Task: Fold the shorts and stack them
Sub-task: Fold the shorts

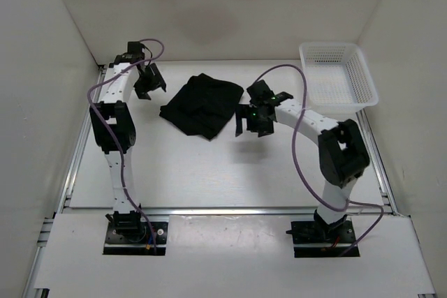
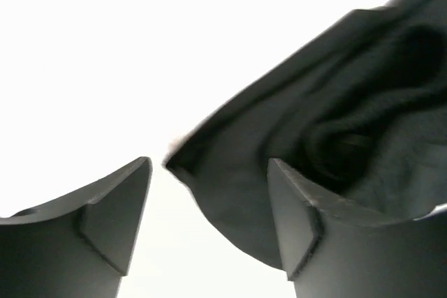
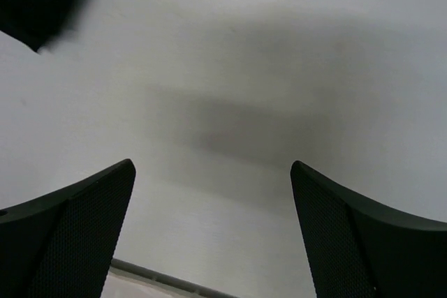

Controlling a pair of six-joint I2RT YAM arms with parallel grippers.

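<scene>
Shorts (image 1: 202, 106) sit in a rumpled, partly folded heap mid-table, between the two arms. Left gripper (image 2: 209, 172) hangs just beside their left edge, jaws spread, nothing in them. Right gripper (image 3: 213, 169) is spread and empty too, over bare table (image 3: 279, 68). The risk: a pinch at that layered edge may catch only the top ply and pull the fold apart. Black on black hides waistband and legs. Right wrist view catches only a dark corner.
</scene>
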